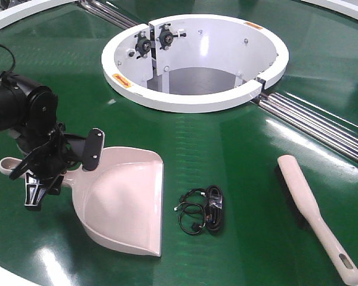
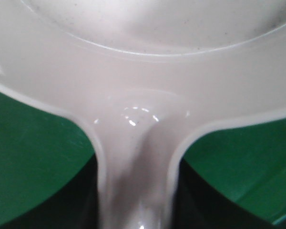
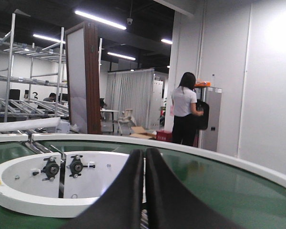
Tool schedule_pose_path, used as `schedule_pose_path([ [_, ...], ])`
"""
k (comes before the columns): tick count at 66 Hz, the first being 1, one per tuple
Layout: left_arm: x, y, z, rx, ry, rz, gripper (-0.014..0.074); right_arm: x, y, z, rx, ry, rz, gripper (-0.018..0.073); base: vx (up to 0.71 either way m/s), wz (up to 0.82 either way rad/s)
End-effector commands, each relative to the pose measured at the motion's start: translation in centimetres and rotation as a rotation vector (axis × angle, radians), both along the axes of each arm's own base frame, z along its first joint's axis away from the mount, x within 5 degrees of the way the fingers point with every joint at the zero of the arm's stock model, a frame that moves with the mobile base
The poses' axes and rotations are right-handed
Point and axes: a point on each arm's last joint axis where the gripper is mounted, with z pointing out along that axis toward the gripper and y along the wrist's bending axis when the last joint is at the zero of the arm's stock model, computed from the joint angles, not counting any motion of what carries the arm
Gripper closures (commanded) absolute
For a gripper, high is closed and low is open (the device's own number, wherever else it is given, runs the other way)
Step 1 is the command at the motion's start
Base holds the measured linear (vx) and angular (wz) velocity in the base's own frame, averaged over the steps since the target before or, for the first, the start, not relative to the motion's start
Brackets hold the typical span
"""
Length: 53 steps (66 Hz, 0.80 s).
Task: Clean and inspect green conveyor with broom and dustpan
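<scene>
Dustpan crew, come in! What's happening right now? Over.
Left gripper closed on dustpan handle. Right gripper shut, empty. Broom untouched on green conveyor. Black cable coiled between dustpan and broom.
</scene>
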Motion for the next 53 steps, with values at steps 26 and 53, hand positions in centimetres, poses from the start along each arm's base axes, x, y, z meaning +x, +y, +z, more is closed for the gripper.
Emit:
schedule_pose_path([
  [26,0.0,-0.4,2.0,-0.033,-0.071,0.009,0.0603,3.8,0.6,4.8,0.146,0.651,0.056,0.0569,0.0,0.0],
  [53,0.0,-0.4,2.0,-0.033,-0.071,0.009,0.0603,5.4,0.7,5.1,0.148,0.713,0.052,0.0561,0.0,0.0],
])
